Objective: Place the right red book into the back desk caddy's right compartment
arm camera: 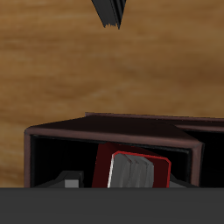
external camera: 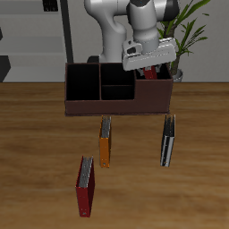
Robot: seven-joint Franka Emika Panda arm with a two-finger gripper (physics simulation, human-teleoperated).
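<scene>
The right red book (arm camera: 131, 171) stands on end inside the back desk caddy (external camera: 116, 106), in its right compartment (arm camera: 61, 157), the large dark end bay. Only a sliver of the book's red (external camera: 154, 75) peeks out under the hand in the exterior view. My gripper (external camera: 150, 70) hangs straight over that bay. In the wrist view my gripper (arm camera: 125, 185) straddles the book's pale page edges, and its fingertips (arm camera: 73, 181) show a gap to the book on either side, so it looks open.
On the table before the caddy lie an orange book (external camera: 105, 141), a black book (external camera: 168, 140) and, nearest the front edge, a narrower red book (external camera: 86, 188). A potted plant (external camera: 183, 36) stands behind the caddy's end.
</scene>
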